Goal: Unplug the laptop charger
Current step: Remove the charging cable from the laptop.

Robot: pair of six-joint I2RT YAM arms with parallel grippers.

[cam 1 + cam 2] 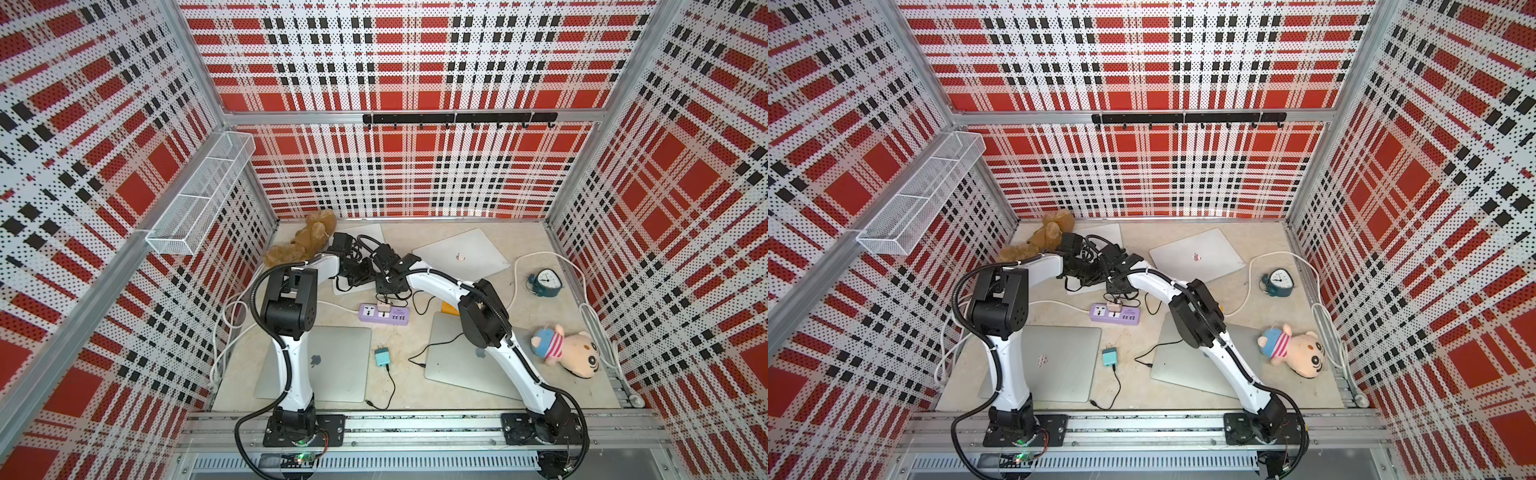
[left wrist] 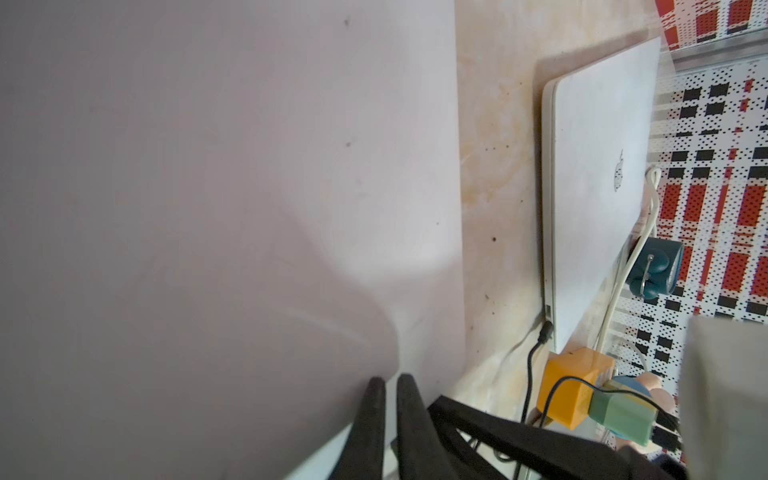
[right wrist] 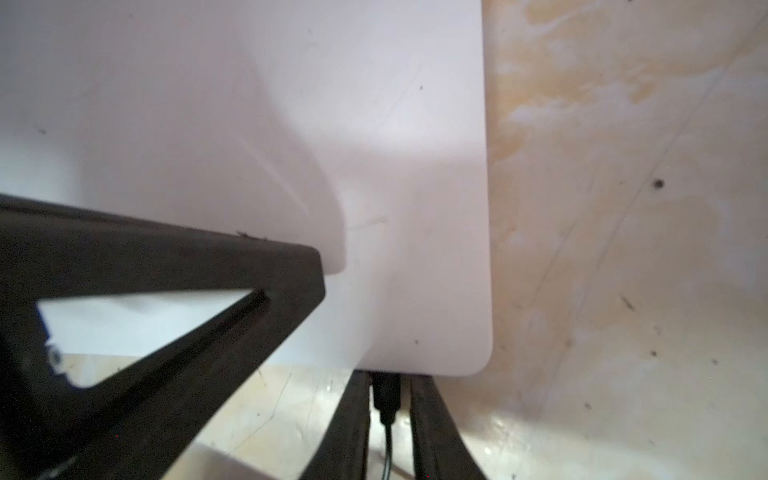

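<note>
A white laptop (image 3: 291, 124) lies at the back left of the table, and both top views show it (image 1: 360, 233) (image 1: 1100, 232) mostly under the two wrists. The charger's black plug (image 3: 385, 395) sits in the laptop's near edge, and its cable runs back between my right fingers. My right gripper (image 3: 388, 399) straddles the plug. One finger (image 3: 357, 411) touches it, with a thin gap at the other. My left gripper (image 2: 390, 380) is slightly open and holds nothing, its tips resting on the laptop lid (image 2: 208, 208).
A purple power strip (image 1: 384, 313) with plugged adapters lies just in front of the wrists. Three more laptops (image 1: 461, 255) (image 1: 332, 361) (image 1: 457, 361) lie around. A teal charger (image 1: 381, 356), a clock (image 1: 545, 282), a plush pig (image 1: 565, 349) and a brown plush (image 1: 309, 239) sit nearby.
</note>
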